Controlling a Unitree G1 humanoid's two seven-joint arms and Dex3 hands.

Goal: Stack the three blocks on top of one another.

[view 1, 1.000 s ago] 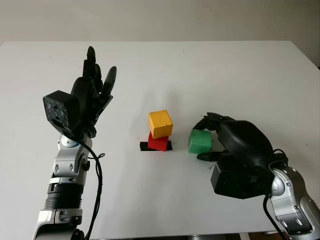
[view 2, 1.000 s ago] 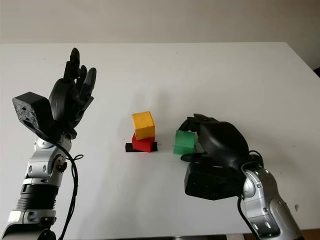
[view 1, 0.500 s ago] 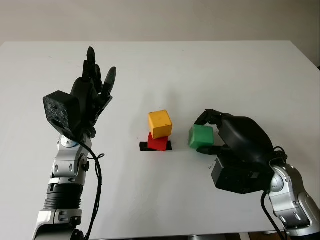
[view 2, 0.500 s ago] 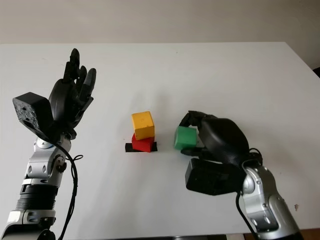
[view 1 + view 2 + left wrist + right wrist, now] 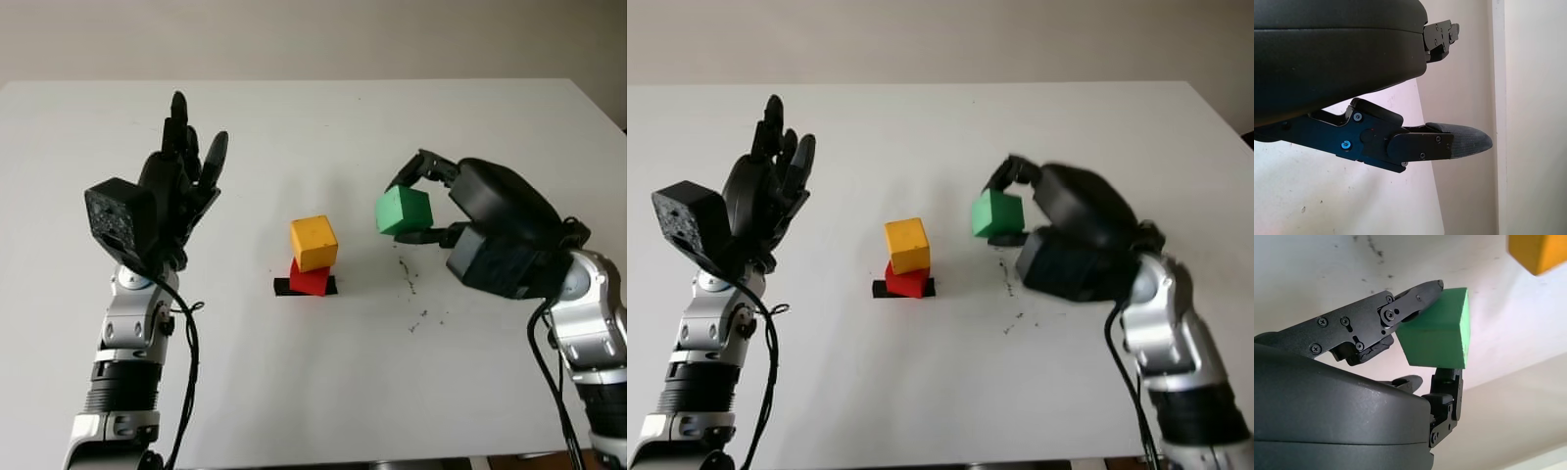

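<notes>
- Above the white table (image 5: 323, 392), to the right of the small stack, a green block (image 5: 403, 211) is held in the air, clear of the surface and tilted slightly.
- The right hand (image 5: 431, 206) pinches this green block between its black fingers (image 5: 1415, 298), one finger pressing one face and another pressing the opposite side.
- Near the table's middle, a yellow block (image 5: 313, 243) sits on top of a red block (image 5: 311, 279), turned a little askew from it.
- The red block rests on a short strip of black tape (image 5: 284, 287) stuck to the table.
- Small dark specks (image 5: 409, 279) mark the table just right of the stack, below the raised block.
- The left hand (image 5: 181, 186) is open and raised, pointing forward about level, above the table's left side, well apart from the blocks, holding nothing.
</notes>
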